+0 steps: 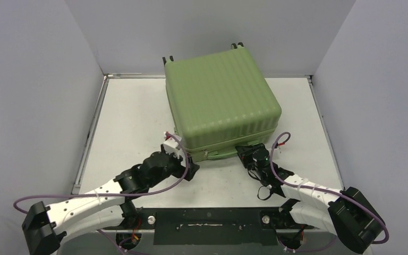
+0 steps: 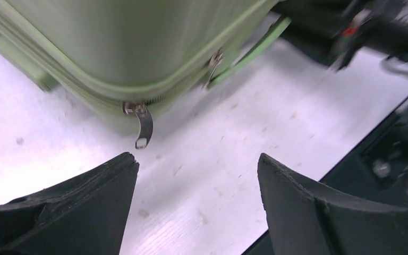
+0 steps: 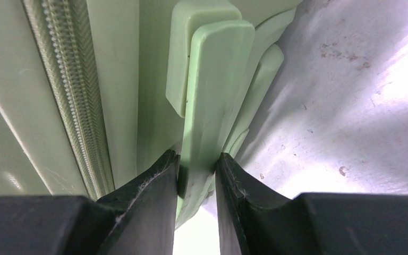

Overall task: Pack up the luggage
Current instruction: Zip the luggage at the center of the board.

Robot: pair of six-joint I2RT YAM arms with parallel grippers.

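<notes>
The luggage (image 1: 220,103) is a light-green ribbed hard-shell suitcase lying closed on the table, its wheels at the far end. My right gripper (image 1: 246,154) is shut on the suitcase's green handle (image 3: 212,95) at its near side, next to the zipper seam (image 3: 71,95). My left gripper (image 1: 185,159) is open and empty just off the suitcase's near left corner. In the left wrist view its fingers (image 2: 101,180) stand wide apart above the table, with a silver zipper pull (image 2: 144,125) hanging just ahead and a second pull (image 2: 214,64) farther along the seam.
The white table (image 1: 133,117) has grey walls on three sides and a raised metal edge at the left (image 1: 90,138). A black rail (image 1: 207,220) runs along the near edge between the arm bases. Purple cables loop beside both arms.
</notes>
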